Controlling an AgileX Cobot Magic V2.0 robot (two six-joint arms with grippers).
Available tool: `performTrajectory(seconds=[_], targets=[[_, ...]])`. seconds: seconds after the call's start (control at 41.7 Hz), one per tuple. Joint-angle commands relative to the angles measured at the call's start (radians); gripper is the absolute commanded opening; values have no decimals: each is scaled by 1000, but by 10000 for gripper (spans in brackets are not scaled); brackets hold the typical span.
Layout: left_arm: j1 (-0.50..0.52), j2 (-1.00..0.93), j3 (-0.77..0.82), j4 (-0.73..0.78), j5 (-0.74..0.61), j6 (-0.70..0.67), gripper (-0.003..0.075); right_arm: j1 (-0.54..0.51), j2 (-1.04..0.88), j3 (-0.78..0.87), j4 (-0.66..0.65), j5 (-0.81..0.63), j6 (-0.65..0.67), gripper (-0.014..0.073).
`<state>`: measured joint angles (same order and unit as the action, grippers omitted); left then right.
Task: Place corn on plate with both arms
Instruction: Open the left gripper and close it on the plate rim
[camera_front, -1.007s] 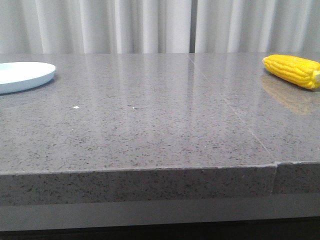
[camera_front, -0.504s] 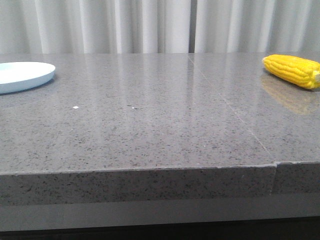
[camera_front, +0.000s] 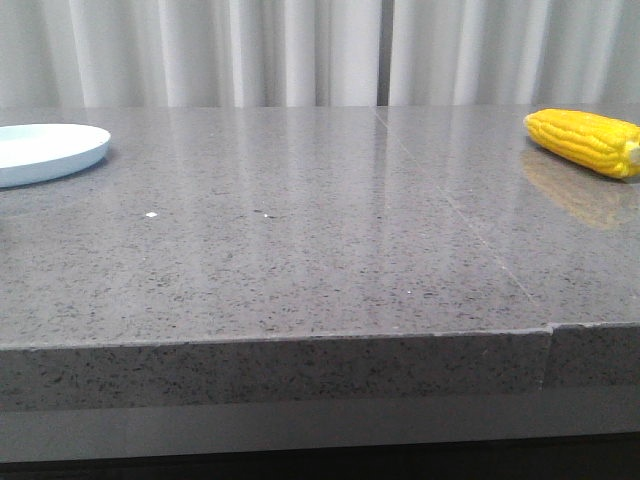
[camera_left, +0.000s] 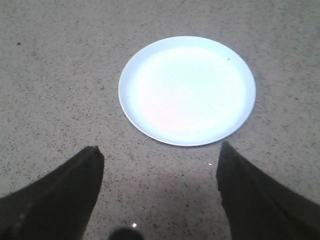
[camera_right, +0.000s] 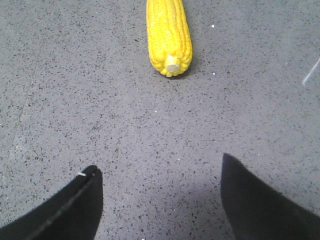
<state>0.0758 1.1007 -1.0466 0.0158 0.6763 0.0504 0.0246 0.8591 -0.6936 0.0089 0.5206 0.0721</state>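
Note:
The yellow corn (camera_front: 585, 142) lies on the grey table at the far right of the front view. In the right wrist view the corn (camera_right: 168, 36) lies ahead of my right gripper (camera_right: 160, 167), pale stub toward the fingers, well apart from them. The right gripper is open and empty. The white plate (camera_front: 45, 152) sits at the far left of the front view. In the left wrist view the plate (camera_left: 187, 90) is empty, just beyond my left gripper (camera_left: 160, 150), which is open and empty. Neither gripper shows in the front view.
The grey speckled stone table (camera_front: 300, 250) spans the front view, with its front edge (camera_front: 280, 345) near the camera and a seam (camera_front: 450, 210) running back on the right. White curtains (camera_front: 300, 50) hang behind the table.

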Motion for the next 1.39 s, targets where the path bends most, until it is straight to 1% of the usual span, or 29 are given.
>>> performTrajectory(seconds=[0.0, 0.048, 0.144, 0.264, 0.336, 0.384, 0.576, 0.791, 1.127, 1.367], targets=[[54, 89, -127, -22, -23, 37, 473, -1, -2, -32, -2, -71, -7, 530], [83, 139, -163, -63, -8, 76, 473, -1, -2, -32, -2, -71, -7, 530], [156, 234, -241, -234, 46, 204, 473, -1, -2, -32, -2, -71, -7, 530], [235, 357, -316, -424, 100, 325, 473, -1, -2, -32, -2, -71, -7, 530], [266, 426, -353, -493, 120, 366, 473, -1, -2, -32, -2, -71, -7, 530], [273, 467, -371, -514, 120, 374, 473, -1, -2, -32, -2, -71, -7, 530], [277, 603, -429, -557, 127, 374, 473, -1, -2, -32, -2, -71, -7, 530], [269, 679, -453, -604, 111, 387, 473, -1, -2, -32, -2, -71, -7, 530], [236, 717, -455, -596, 60, 392, 473, -1, -2, -32, -2, -71, -7, 530], [232, 717, -455, -571, 51, 392, 473, -1, -2, -32, -2, -71, -7, 530]])
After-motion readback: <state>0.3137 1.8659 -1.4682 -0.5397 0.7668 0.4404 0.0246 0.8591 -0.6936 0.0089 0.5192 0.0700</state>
